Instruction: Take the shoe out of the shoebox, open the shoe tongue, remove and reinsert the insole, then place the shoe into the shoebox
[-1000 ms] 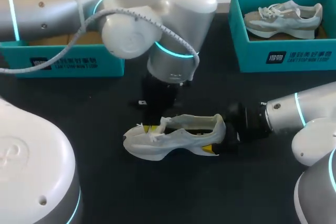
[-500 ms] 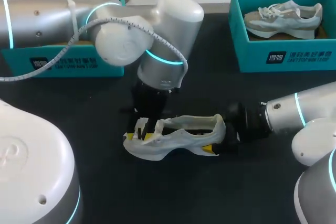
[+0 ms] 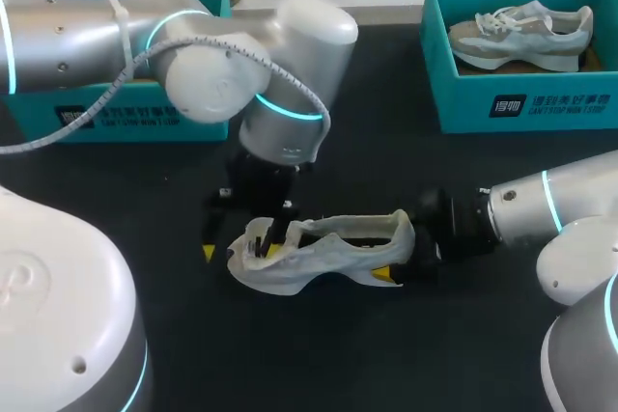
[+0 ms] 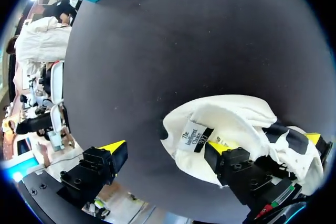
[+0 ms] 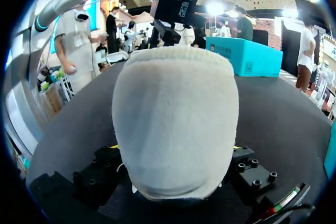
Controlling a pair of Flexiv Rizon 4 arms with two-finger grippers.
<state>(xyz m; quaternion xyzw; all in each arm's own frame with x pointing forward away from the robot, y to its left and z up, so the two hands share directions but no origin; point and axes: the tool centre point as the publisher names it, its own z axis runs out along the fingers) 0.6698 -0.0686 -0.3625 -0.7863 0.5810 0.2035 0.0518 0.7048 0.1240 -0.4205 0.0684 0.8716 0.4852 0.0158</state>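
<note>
A white shoe [image 3: 328,250] stands upright mid-table, toe toward my left arm. My left gripper [image 3: 241,248] hangs over the toe end and is open wide. One yellow-tipped finger [image 4: 218,149] sits inside the shoe against the labelled tongue [image 4: 195,136]. The other finger [image 4: 113,149] stands clear over the bare black table. My right gripper [image 3: 401,256] is at the heel. In the right wrist view the padded heel [image 5: 176,119] fills the space between its fingers, which press it from both sides. The insole is hidden.
A teal shoebox [image 3: 521,108] at the back right holds a second, grey-and-white shoe [image 3: 521,34]. Another teal shoebox [image 3: 116,118] stands at the back left, partly behind my left arm. Black tabletop [image 3: 319,354] lies in front of the shoe.
My left gripper came down toward the toe end, drew the tongue that way, then opened wide. The right gripper and the heel stayed put.
</note>
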